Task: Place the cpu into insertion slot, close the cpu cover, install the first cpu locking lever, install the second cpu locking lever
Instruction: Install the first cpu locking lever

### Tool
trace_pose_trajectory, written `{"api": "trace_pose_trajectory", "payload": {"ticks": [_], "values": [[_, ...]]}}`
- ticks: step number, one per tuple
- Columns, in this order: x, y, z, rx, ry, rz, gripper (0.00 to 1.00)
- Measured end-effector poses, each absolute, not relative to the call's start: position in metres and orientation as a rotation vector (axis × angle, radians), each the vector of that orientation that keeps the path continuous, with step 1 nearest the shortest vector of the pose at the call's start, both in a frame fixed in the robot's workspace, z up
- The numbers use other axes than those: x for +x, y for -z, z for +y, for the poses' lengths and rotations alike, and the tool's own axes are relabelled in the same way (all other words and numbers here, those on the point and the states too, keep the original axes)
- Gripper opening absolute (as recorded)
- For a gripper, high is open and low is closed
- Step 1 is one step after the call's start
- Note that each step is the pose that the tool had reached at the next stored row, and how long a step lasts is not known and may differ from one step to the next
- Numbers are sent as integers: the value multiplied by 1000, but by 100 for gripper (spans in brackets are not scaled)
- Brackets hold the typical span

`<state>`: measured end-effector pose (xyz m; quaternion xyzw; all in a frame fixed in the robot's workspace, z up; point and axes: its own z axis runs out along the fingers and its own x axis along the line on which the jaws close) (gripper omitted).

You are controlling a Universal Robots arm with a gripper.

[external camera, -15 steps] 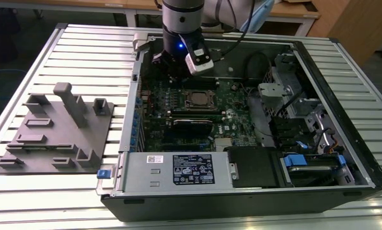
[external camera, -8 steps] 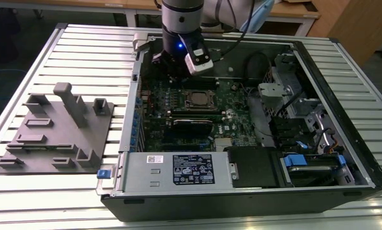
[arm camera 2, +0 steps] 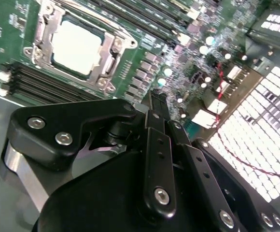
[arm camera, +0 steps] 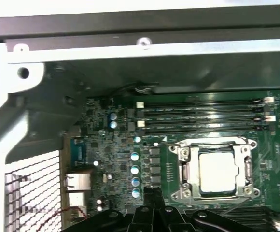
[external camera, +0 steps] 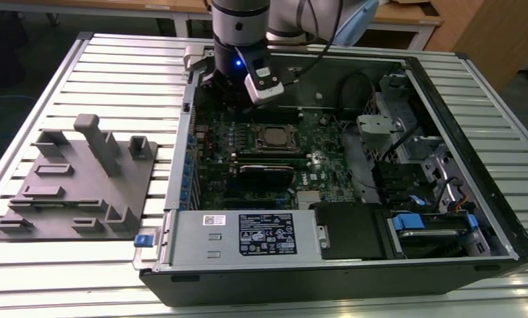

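The cpu (external camera: 271, 139) lies flat in its socket on the green motherboard, its silver top bright in both wrist views (arm camera 2: 77, 41) (arm camera: 218, 173). The cpu cover (arm camera 2: 112, 54) (arm camera: 184, 159), a silver frame, lies down around it, with the chip showing through its window. Thin metal levers run along the socket's sides; I cannot tell whether they are latched. My gripper (arm camera 2: 157, 104) (arm camera: 152, 193) hangs above the board beside the socket, apart from it, with its black fingers together and nothing between them. In the exterior view the arm's wrist (external camera: 242, 66) stands over the board just behind the socket.
The open computer case (external camera: 475, 132) lies on a slatted table. A labelled power supply box (external camera: 246, 232) sits at the front and drive cages (external camera: 422, 225) on the exterior view's right. Memory slots (arm camera: 198, 116) flank the socket. A grey fixture plate (external camera: 78, 179) lies outside the case.
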<state>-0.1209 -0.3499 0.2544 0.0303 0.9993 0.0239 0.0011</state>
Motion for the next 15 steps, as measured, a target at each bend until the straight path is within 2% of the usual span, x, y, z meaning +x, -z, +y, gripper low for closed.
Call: {"api": "trace_pose_trajectory", "payload": {"ticks": [15], "values": [[-125, -254, -342, 119, -75, 3134, 11]]}}
